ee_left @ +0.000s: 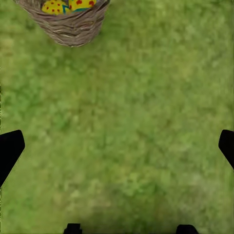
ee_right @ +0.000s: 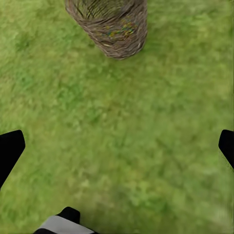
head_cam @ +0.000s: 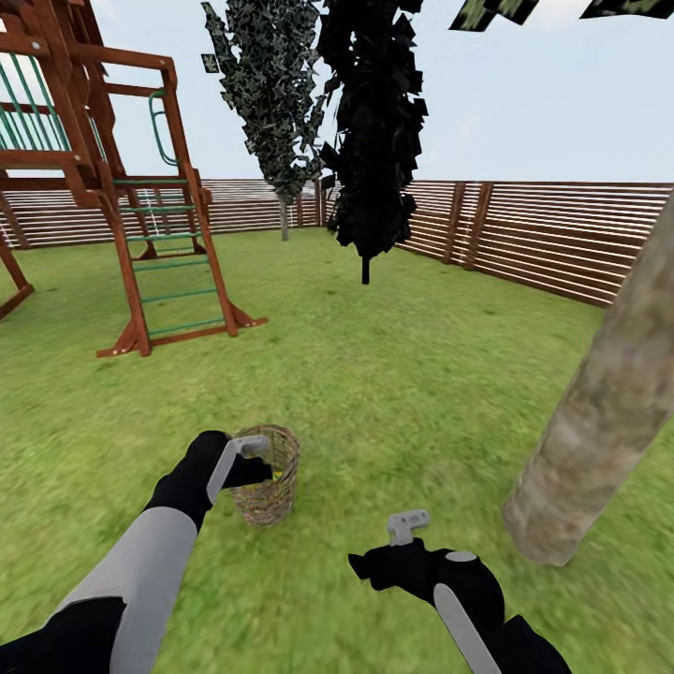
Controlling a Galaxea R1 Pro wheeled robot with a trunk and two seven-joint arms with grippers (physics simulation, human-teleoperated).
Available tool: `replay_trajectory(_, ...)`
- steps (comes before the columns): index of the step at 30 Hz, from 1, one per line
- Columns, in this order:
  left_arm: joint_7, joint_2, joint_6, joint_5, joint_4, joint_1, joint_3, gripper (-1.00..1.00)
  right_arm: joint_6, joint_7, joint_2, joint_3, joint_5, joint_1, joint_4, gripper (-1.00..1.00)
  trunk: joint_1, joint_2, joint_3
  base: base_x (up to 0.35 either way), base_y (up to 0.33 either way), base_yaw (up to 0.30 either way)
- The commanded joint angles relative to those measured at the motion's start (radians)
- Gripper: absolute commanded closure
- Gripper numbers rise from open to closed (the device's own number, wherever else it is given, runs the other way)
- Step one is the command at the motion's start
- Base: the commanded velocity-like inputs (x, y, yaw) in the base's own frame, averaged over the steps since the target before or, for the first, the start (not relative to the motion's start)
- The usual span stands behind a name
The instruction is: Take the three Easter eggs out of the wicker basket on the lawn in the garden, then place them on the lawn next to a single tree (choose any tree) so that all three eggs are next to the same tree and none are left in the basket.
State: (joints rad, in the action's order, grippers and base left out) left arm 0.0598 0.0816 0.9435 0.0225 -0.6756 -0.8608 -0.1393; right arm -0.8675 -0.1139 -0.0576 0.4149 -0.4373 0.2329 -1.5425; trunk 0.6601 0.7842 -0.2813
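The wicker basket [head_cam: 269, 489] stands upright on the lawn [head_cam: 393, 393], close in front of me. Yellow Easter eggs [ee_left: 56, 6] with red dots lie inside it; two show past the rim, and a yellow sliver [head_cam: 278, 475] peeks out in the head view. My left gripper [head_cam: 245, 462] hovers at the basket's left rim, open and empty, its dark fingertips [ee_left: 9, 148] spread wide over grass. My right gripper [head_cam: 408, 526] hangs open to the right of the basket [ee_right: 109, 27], nearer to me, holding nothing. The tree [head_cam: 599, 412], with a thick pale mottled trunk, leans up at the right.
A wooden play frame [head_cam: 140, 234] with a green ladder stands at the back left. A narrow near-black columnar tree [head_cam: 374, 140] and a second thin tree [head_cam: 271, 103] rise ahead. A brown slat fence [head_cam: 552, 234] rings the garden.
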Motion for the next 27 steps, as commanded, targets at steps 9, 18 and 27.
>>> replay_trajectory(9, 0.009, 0.001, 0.003, 0.001, 0.000, 0.000, -0.004, -1.00, -0.002, -0.010, 0.002, 0.003, -0.010, 0.001, 0.005, -1.00, 0.001, 0.001, -0.001, 0.338, 0.098, 0.000)
replay_trajectory(18, 0.016, 0.001, 0.003, 0.002, 0.001, -0.001, -0.005, -1.00, -0.002, -0.010, 0.002, 0.002, -0.011, 0.001, 0.005, -1.00, 0.001, 0.001, -0.001, 0.338, 0.096, 0.000)
replay_trajectory(27, 0.017, 0.001, 0.004, 0.002, 0.004, -0.001, -0.006, -1.00, -0.002, -0.010, 0.000, 0.002, -0.011, 0.002, 0.005, -1.00, 0.001, 0.001, -0.001, 0.338, 0.011, 0.000)
